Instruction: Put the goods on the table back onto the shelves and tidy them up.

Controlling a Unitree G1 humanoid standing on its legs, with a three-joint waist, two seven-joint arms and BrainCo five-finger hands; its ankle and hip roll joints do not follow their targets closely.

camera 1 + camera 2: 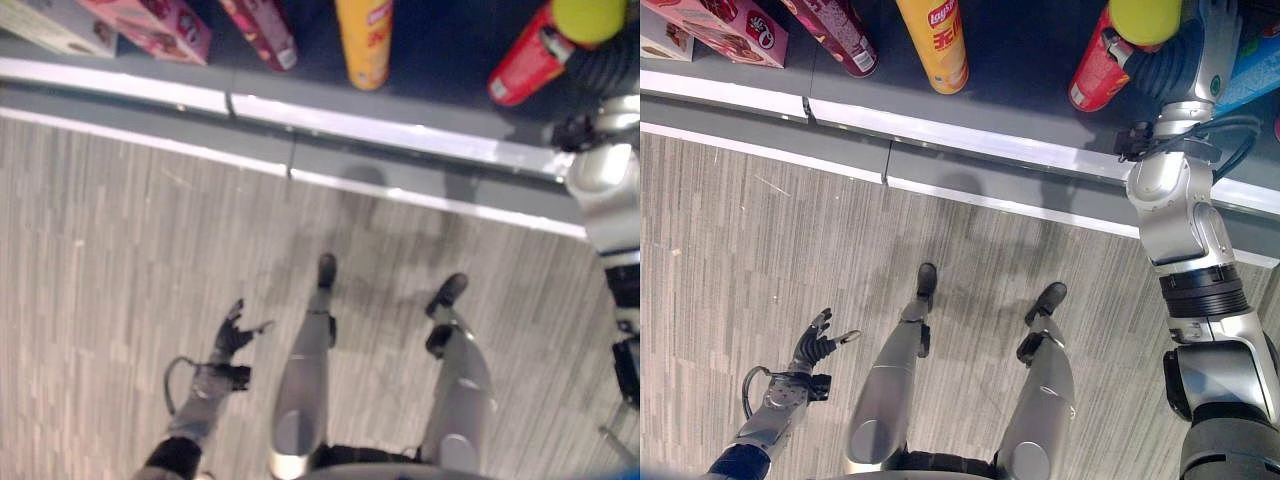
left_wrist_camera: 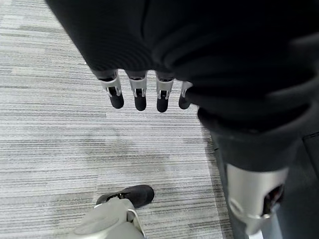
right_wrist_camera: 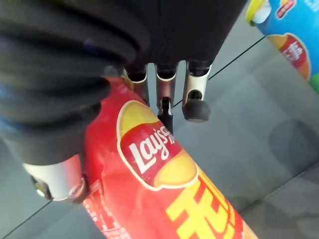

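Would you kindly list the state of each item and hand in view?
Red chip can: standing on the shelf, held by the right hand.
Yellow chip can: standing on the shelf, untouched.
Dark red can: standing, untouched.
Left hand: open, empty, over the floor.

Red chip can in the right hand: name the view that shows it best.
The right wrist view: the red chip can is seen from very close, with the right hand round it. Both eye views show it small on the shelf, partly behind the hand.

Yellow can (image 1: 936,45) and blue can (image 3: 289,37) flank red can (image 1: 1098,72) – gaps between
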